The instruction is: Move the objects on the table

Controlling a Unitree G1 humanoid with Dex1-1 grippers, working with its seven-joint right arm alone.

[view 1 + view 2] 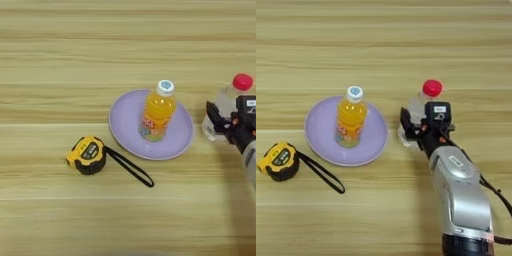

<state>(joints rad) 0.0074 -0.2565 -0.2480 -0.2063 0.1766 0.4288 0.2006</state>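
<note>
In the left eye view, the small orange-juice bottle (158,110) with its white cap stands upright on a lilac plate (122,125) near the middle of the wooden table (60,60). To the plate's left, apart from it, lies the yellow-black tape measure (86,155), its black strap (131,170) trailing rightward toward the plate's near rim. At the right edge stands the clear bottle with red cap (227,107), and the right gripper (220,120) is at its lower body, one black finger showing on the bottle's left side.

In the right eye view, the silver forearm (461,195) rises from the bottom edge to that same clear bottle (423,107), which stands just beside the plate's (318,145) right rim without touching it. The gripper (413,127) sits against the bottle's lower half: one black finger is on its left flank, while the gripper's body covers the other side. Whether the fingers press the bottle or merely bracket it, I cannot tell.

By my judgement, the step in hand is taking the clear bottle. The next move calls for a firm grip low on the slippery clear body, then a straight lift that keeps it upright and steers it away from the plate and the juice bottle (351,117).
</note>
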